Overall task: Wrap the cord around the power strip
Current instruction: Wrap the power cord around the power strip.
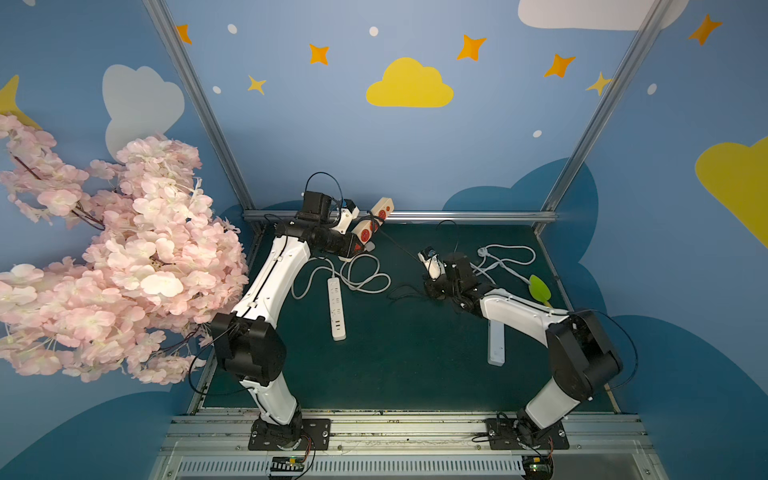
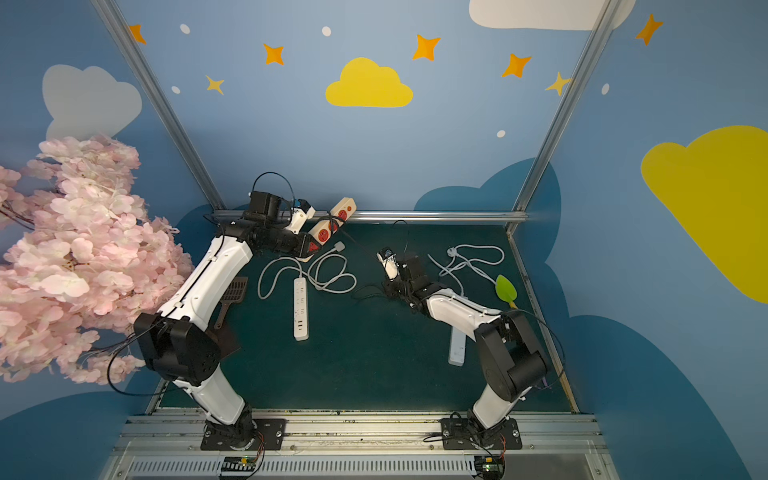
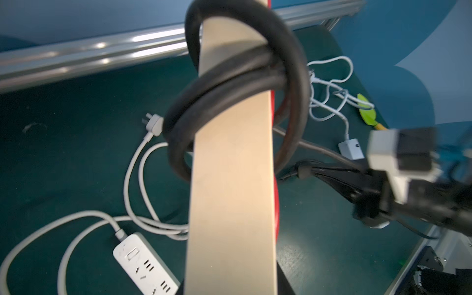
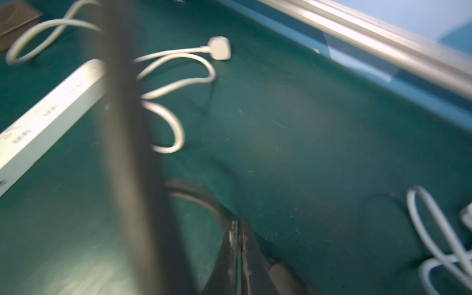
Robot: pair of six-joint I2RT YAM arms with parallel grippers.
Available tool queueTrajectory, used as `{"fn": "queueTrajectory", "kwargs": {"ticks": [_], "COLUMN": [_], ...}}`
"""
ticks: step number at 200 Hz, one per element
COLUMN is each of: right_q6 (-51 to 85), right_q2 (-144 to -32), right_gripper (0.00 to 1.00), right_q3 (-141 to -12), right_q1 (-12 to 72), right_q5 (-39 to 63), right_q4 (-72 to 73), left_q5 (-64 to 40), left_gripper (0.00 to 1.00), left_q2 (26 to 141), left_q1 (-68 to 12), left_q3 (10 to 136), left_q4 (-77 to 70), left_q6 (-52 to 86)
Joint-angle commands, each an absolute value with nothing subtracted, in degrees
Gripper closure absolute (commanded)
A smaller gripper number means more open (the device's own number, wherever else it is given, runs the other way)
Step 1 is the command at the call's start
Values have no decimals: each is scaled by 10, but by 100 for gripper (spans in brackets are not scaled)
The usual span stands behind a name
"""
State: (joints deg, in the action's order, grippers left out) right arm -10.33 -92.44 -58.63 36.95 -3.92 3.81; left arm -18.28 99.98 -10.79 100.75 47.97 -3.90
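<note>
My left gripper (image 1: 360,246) is raised at the back of the mat and shut on a beige power strip (image 1: 384,208) with red sockets, which tilts up toward the back rail. In the left wrist view the strip (image 3: 229,178) fills the middle and hides the fingers. The black cord (image 3: 229,74) is looped round it in a few turns. A free length of cord (image 1: 399,247) runs down toward my right gripper (image 1: 430,291), low over the mat. In the right wrist view its jaws (image 4: 238,224) are shut with nothing between them. The blurred cord (image 4: 120,115) passes beside them.
A white power strip (image 1: 336,307) with looped white cable (image 1: 365,274) lies left of centre. Another white strip (image 1: 496,345) lies partly under the right arm, its cable (image 1: 507,257) at the back right. A green spatula (image 1: 539,286), a brown scoop (image 2: 232,299) and pink blossoms (image 1: 104,257) sit at the sides.
</note>
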Motion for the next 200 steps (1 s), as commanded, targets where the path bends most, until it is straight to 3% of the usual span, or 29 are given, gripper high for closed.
{"fn": "queueTrajectory", "kwargs": {"ticks": [1,43,72,112,144,179,200], "right_q6": [-240,-347,-399,-392,-382,-330,-263], "right_q2": [-874,-839,-847,-911,-990,-1031,-1039], "right_gripper": [100,100,100,100,100,100,79], "right_q3": [-582,-691,-760,-893,-1000,-1029,-1010], "right_q1": [416,445,418,324,258,191,153], "right_q5": [-160,-216,-197,-48,62,237,351], "right_q4": [-65,-121,-127,-203,-282,-294,-257], "left_q5": [-50,7,-94,-333,-431,-491,-501], "left_gripper": [97,97,97,97,97,97,97], "left_q2": [1020,1083,1063,1001,986,955,933], "left_q1": [-124,-191,-228,-300,-316,-315,-311], "left_q3": [1042,1056,1015,961,971,973,969], "left_q4": [456,597,644,678,713,718,688], "left_q6": [-71,-168,-222,-317,-352,-371,-359]}}
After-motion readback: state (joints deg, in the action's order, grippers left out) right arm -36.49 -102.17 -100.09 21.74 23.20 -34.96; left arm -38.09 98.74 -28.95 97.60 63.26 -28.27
